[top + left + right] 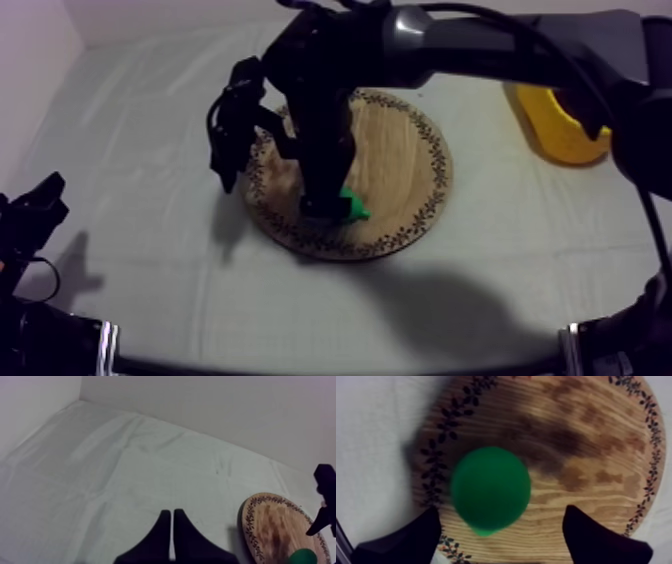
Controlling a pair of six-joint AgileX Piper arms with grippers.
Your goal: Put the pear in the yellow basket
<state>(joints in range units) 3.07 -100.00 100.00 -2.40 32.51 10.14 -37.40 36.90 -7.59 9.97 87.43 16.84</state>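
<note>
A green pear (353, 205) lies on the near part of the round wooden board (400, 160). My right arm reaches in from the upper right, and its gripper (325, 205) points down at the pear. In the right wrist view the pear (491, 488) sits on the board (586, 441) between the two spread fingers (411, 536); my right gripper (502, 512) is open and holds nothing. My left gripper (40, 200) rests low at the table's left. Its fingers (172, 518) lie together as a narrow wedge, shut on nothing.
The yellow basket (560, 125) stands at the far right of the table, partly hidden behind my right arm. In the left wrist view the board (270, 526) with the pear (302, 557) lies on the cloth at the lower right, with the other arm's gripper (325, 501) above it.
</note>
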